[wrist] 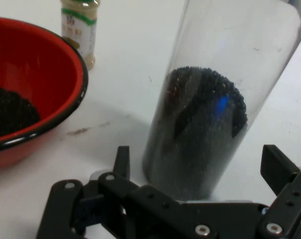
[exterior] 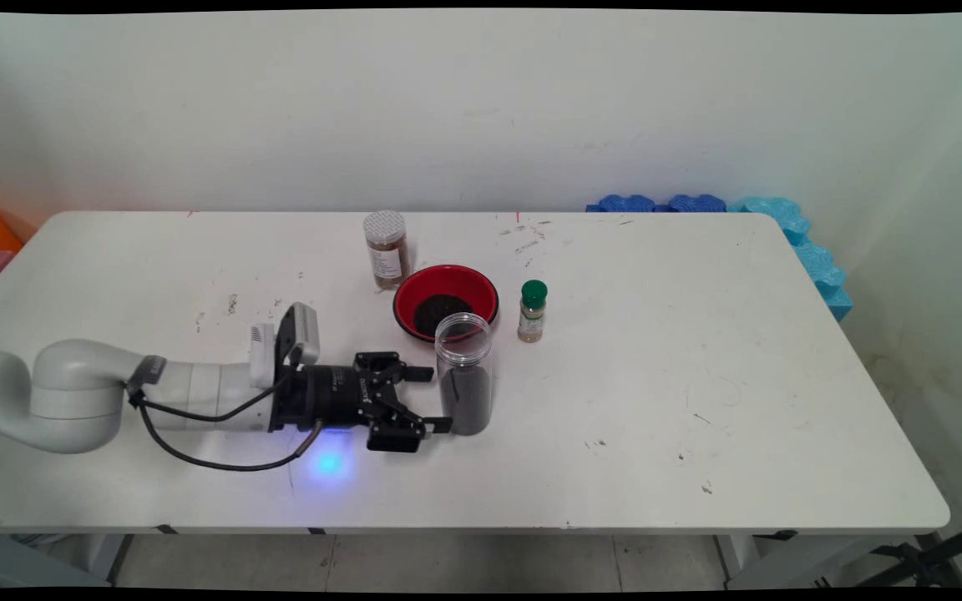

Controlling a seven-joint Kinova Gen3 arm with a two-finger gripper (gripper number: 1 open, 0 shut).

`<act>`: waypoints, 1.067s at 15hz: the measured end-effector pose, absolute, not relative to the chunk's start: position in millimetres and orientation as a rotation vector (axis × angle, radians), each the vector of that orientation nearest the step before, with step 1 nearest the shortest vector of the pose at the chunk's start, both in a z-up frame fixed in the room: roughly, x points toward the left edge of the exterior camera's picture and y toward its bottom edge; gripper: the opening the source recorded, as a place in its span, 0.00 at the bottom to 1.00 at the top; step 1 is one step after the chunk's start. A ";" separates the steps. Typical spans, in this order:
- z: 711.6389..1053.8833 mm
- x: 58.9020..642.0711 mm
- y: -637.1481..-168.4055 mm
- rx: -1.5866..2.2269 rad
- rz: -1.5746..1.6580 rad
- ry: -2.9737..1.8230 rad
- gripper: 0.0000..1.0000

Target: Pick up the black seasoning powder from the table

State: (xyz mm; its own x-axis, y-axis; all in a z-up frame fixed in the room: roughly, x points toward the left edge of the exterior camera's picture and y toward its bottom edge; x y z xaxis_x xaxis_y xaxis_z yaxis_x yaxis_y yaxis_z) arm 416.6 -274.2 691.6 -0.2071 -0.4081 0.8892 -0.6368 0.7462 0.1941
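Main view: near the middle of the bench [exterior: 698, 376], the claw [exterior: 429, 401] lies level, fingers spread either side of a clear jar [exterior: 464, 376] half full of dark grains, just before a red bowl [exterior: 446, 302].

Hand view: the jar [wrist: 210, 119] stands between the open fingers [wrist: 275, 167], not yet gripped; the bowl [wrist: 36, 94] sits beside it.

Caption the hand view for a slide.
Open gripper flanks a clear jar half full of dark grains, beside a red bowl.
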 end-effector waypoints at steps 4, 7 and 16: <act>694.7 410.3 -280.4 0.783 0.272 -1.822 1.00; 699.1 406.6 -284.5 0.758 0.290 -1.812 1.00; 706.0 398.2 -295.2 0.712 0.329 -1.801 1.00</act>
